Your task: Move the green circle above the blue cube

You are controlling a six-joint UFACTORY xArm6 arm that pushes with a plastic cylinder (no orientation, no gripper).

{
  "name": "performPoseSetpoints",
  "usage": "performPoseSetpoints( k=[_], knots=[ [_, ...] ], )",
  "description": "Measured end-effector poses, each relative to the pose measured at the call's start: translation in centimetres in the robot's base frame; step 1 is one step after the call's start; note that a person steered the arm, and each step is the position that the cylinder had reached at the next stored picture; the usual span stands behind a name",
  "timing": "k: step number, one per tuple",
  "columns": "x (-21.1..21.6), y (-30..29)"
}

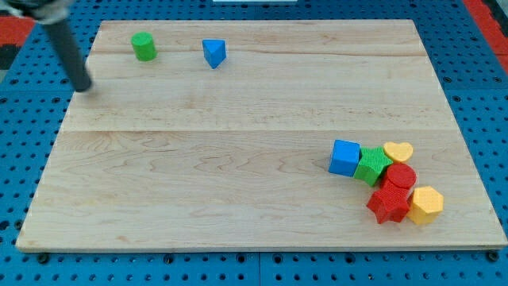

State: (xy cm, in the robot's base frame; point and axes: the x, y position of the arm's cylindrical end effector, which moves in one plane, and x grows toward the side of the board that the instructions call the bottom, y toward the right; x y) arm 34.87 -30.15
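Note:
The green circle (144, 46), a short cylinder, stands near the board's top left. The blue cube (344, 157) sits at the lower right, at the left end of a cluster of blocks. My tip (83, 87) is at the board's left edge, below and to the left of the green circle and apart from it. It is far from the blue cube.
A blue triangle block (213, 52) lies to the right of the green circle. Beside the blue cube are a green star (372, 166), a yellow heart (398, 151), a red cylinder (400, 176), a red star (388, 203) and a yellow hexagon (426, 204). The wooden board (238, 159) rests on a blue pegboard.

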Motion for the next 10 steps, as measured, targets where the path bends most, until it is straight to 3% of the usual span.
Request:
performPoseSetpoints(
  k=[3,5,6,7,9,10],
  knots=[
    [-10.4,0.7],
    [-8.1,12.2],
    [-7.8,2.6],
    [-7.9,2.1],
    [-9.3,14.6],
    [-5.5,23.1]
  ],
)
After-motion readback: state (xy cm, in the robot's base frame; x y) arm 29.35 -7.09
